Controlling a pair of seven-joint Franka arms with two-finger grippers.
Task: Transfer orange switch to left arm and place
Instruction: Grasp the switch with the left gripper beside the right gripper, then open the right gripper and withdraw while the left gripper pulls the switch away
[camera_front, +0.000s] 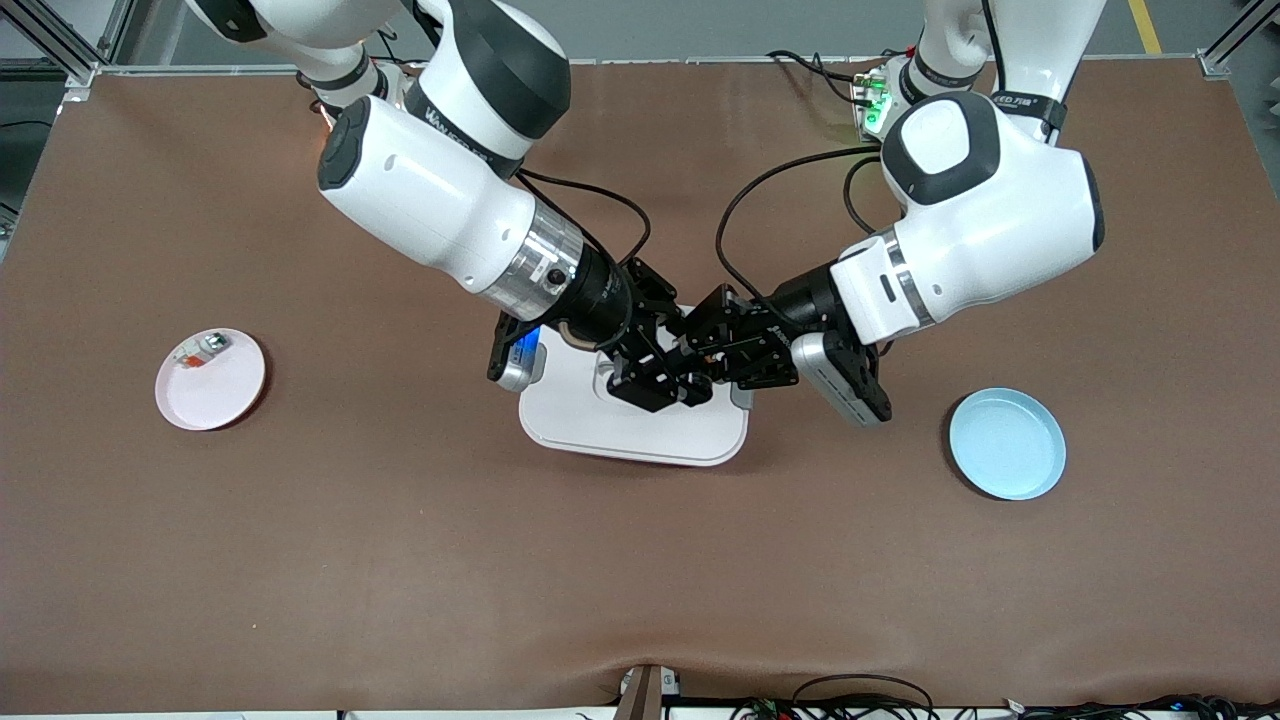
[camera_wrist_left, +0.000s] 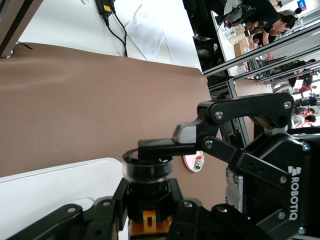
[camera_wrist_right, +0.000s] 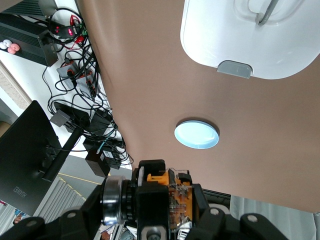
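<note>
Both grippers meet in the air over the white box. The orange switch, a black cylinder with an orange terminal end, is between them. My left gripper is shut on its black body. My right gripper is opening, and one of its fingers lies against the switch's ring in the left wrist view. In the front view the right gripper and left gripper touch tip to tip and hide the switch.
A pink plate with a small silver part lies toward the right arm's end. A blue plate lies toward the left arm's end. The box lid also shows in the wrist views.
</note>
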